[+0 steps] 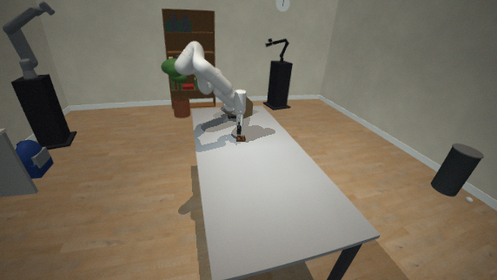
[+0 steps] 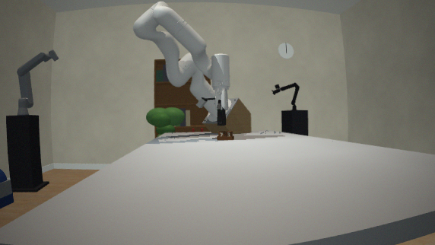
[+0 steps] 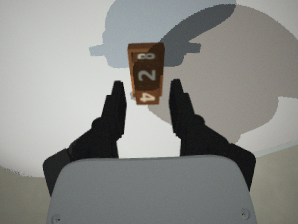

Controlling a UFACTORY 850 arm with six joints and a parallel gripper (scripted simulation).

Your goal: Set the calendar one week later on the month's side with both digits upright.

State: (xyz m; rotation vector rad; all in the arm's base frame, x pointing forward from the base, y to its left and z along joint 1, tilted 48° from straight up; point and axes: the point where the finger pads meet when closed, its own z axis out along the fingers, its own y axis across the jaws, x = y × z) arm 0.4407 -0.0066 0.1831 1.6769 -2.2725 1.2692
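The calendar is a small brown wooden tray [image 3: 147, 76] that holds two cubes side by side; it stands flat on the white table. In the wrist view the upward faces read 2 [image 3: 147, 76] and 4 [image 3: 147, 96], and a small marked piece [image 3: 143, 58] lies at the far end. The tray also shows in the top view [image 1: 241, 138] and the exterior view [image 2: 225, 135], where the side digits are too small to read. My gripper [image 3: 147, 91] [image 2: 220, 122] points straight down a little above the tray. Its black fingers are apart, with nothing between them.
A brown house-shaped box [image 2: 237, 116] stands on the table just behind the tray, near the arm's base. A bookshelf [image 1: 188, 56] and a green plant [image 1: 175, 71] stand beyond the table's far end. Other arms on black pedestals stand off the table.
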